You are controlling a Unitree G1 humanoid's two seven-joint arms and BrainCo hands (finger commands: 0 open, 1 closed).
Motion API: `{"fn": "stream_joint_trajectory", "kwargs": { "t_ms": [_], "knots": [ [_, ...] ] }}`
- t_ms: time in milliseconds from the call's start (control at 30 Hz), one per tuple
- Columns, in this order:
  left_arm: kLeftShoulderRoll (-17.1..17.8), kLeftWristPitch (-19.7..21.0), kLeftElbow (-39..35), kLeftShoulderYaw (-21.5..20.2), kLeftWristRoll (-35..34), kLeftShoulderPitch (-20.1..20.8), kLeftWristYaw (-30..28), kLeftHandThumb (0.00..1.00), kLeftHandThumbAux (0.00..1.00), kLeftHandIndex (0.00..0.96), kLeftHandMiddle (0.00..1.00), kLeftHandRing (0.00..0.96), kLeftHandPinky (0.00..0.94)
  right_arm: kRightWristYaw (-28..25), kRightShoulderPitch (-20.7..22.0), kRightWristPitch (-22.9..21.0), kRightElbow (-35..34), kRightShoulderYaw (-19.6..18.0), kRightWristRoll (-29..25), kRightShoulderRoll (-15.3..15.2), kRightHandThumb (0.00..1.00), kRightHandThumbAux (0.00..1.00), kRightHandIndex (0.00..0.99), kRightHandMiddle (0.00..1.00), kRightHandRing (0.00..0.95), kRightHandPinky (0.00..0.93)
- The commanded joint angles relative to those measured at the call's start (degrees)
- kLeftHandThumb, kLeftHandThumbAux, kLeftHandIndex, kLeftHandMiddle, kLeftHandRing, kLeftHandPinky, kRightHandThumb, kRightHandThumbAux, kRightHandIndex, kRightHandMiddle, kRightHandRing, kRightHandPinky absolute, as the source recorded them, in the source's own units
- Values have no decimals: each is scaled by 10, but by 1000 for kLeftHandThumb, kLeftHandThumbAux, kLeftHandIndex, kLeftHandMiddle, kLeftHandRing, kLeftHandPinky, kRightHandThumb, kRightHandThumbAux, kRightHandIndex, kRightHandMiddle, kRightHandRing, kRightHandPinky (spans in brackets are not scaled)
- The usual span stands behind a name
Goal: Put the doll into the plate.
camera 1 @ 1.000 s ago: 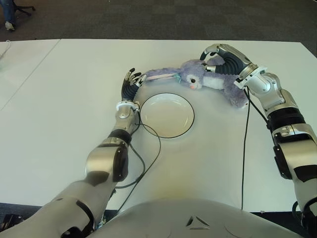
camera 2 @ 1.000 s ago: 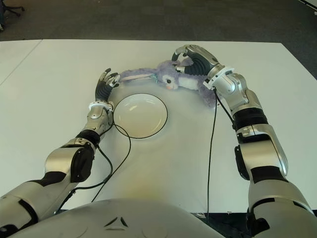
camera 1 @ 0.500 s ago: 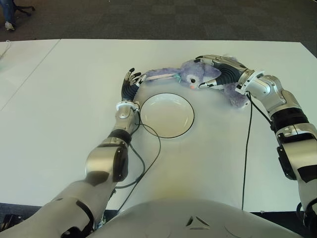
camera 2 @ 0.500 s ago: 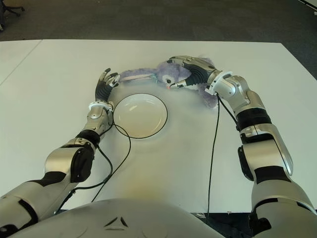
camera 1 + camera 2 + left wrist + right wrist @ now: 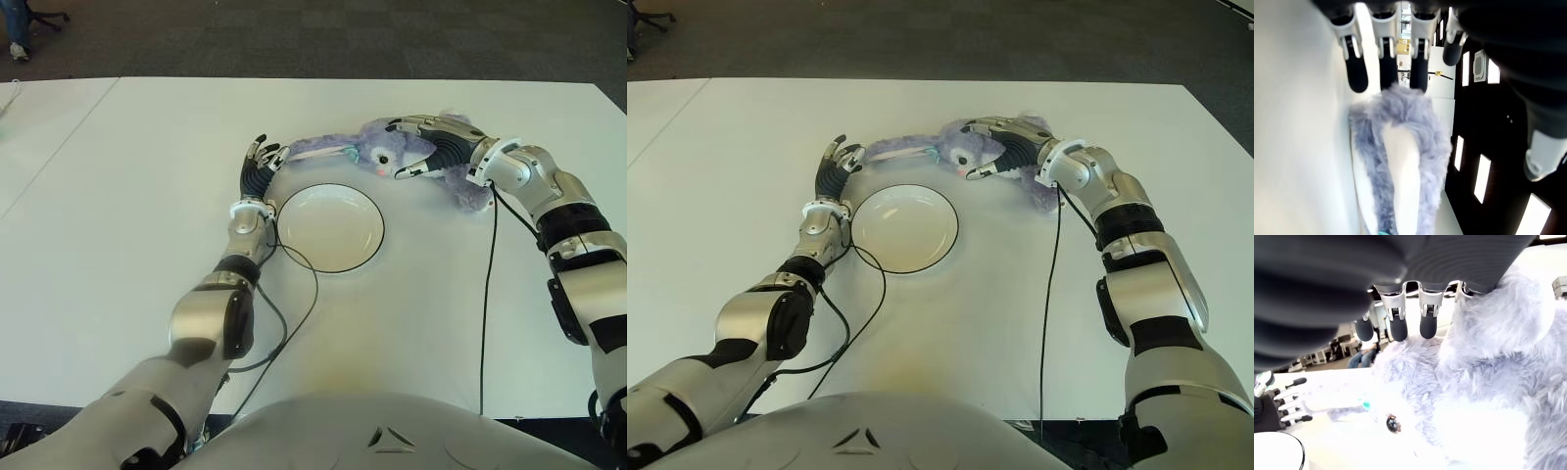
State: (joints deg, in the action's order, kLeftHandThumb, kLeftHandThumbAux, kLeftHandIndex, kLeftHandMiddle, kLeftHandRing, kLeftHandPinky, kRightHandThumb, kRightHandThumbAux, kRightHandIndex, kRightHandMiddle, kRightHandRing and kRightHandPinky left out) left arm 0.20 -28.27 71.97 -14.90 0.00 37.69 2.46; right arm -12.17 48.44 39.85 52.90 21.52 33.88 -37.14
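1. The doll (image 5: 411, 157), a purple plush rabbit, lies on the white table (image 5: 118, 255) just beyond the plate (image 5: 330, 227), at about 1 o'clock from it and outside its rim.
2. Its head points toward the robot's left, and 1 long ear (image 5: 313, 150) stretches across the table past the plate's far edge.
3. The right hand (image 5: 431, 147) lies over the doll's head and body from the right side. Its fingers (image 5: 1396, 328) are extended and only slightly bent over the fur; the palm is against the plush, but they have not closed around it.
4. The left hand (image 5: 260, 168) stands at about 10 o'clock from the plate, just outside the rim, fingers partly bent, pointing away from the robot.
5. The tip of the doll's ear reaches the left fingertips (image 5: 1357, 78); whether they touch I cannot tell. The hand grips nothing.
6. The plate has nothing in it.
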Motion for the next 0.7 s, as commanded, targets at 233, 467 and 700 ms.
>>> {"fn": "stream_joint_trajectory", "kwargs": {
  "t_ms": [233, 467, 700],
  "knots": [
    [-19, 53, 50, -4, -5, -68, -2, 0, 588, 131, 231, 250, 257, 29, 22, -3, 59, 25, 35, -10, 107, 420, 81, 0, 0, 0],
    [-19, 56, 50, -7, -7, -67, -3, 0, 606, 129, 236, 255, 269, 62, 37, 2, 72, 33, 47, -12, 105, 452, 125, 0, 0, 0],
    [-17, 55, 50, -7, -6, -68, -4, 0, 616, 133, 236, 257, 265, 80, 75, 8, 77, 21, 44, -27, 108, 478, 135, 0, 0, 0]
  ]
}}
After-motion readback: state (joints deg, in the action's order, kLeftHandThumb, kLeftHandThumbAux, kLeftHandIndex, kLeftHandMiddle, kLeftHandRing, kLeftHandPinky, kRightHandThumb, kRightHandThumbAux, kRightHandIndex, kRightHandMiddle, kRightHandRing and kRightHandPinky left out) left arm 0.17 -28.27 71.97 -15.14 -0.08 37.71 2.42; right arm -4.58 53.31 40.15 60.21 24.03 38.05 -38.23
